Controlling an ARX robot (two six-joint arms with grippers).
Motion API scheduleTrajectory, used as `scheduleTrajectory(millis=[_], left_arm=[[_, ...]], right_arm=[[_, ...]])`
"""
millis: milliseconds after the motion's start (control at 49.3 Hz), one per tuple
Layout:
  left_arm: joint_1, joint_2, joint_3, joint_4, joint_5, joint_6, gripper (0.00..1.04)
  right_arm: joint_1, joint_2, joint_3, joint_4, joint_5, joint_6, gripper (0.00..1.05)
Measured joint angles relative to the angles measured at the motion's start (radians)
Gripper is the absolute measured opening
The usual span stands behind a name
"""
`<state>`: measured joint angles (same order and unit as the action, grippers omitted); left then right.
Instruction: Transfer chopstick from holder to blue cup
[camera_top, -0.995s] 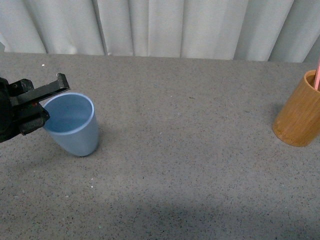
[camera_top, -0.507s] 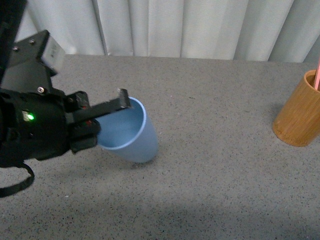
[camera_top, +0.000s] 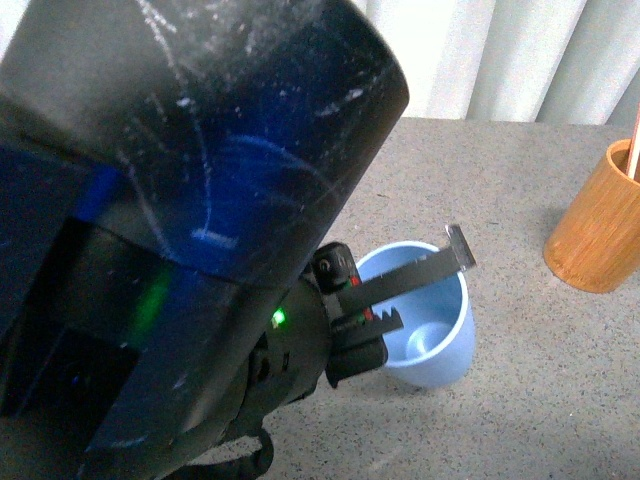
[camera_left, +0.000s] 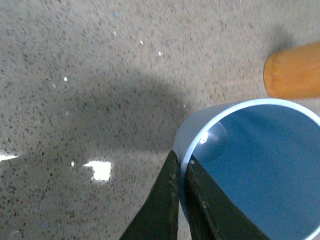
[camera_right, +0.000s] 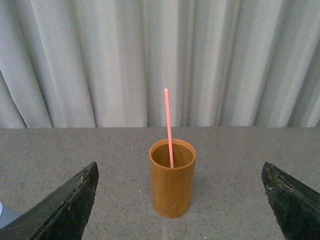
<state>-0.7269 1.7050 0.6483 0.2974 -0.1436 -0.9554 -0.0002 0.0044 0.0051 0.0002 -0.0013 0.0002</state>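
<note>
This looks like a robot test room or a lab, not a home. A plain white pleated curtain (camera_right: 100, 60) closes the whole background ahead of the right pincer (camera_right: 180, 167). A bare grey speckled table (camera_right: 75, 145) spreads below this pincer, and 1 black robot arm (camera_top: 150, 250) reaches over it.

Bamboo holder (camera_right: 172, 192) with pink chopstick (camera_right: 168, 125) stands ahead, centred between the right gripper (camera_right: 178, 170)'s wide-spread jaws, bare tabletop (camera_right: 75, 145) either side. Left gripper (camera_left: 181, 161)'s jaws straddle the blue cup (camera_left: 260, 165)'s rim.

left gripper (camera_left: 182, 159) clamps blue cup (camera_left: 250, 165) rim, one finger inside, one outside | cup interior bare | wooden holder (camera_left: 292, 70) just beyond cup | grey speckled table (camera_left: 100, 75)
</note>
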Motion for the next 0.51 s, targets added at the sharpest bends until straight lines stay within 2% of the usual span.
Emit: scheduleTrajectory(millis=[142, 304, 507], left_arm=[[0.049, 0.035, 0.02, 0.019, -0.085, -0.087, 0.04], [0.089, 0.058, 0.037, 0.024, -0.136, -0.128, 0.04], [0.102, 0.092, 0.063, 0.018, -0.139, -0.13, 0.04]], right_arm=[[0.0, 0.0, 0.0, 0.0, 0.0, 0.0, 0.95], [0.0, 0.0, 0.0, 0.0, 0.0, 0.0, 0.95], [0.0, 0.0, 0.0, 0.0, 0.0, 0.0, 0.95]])
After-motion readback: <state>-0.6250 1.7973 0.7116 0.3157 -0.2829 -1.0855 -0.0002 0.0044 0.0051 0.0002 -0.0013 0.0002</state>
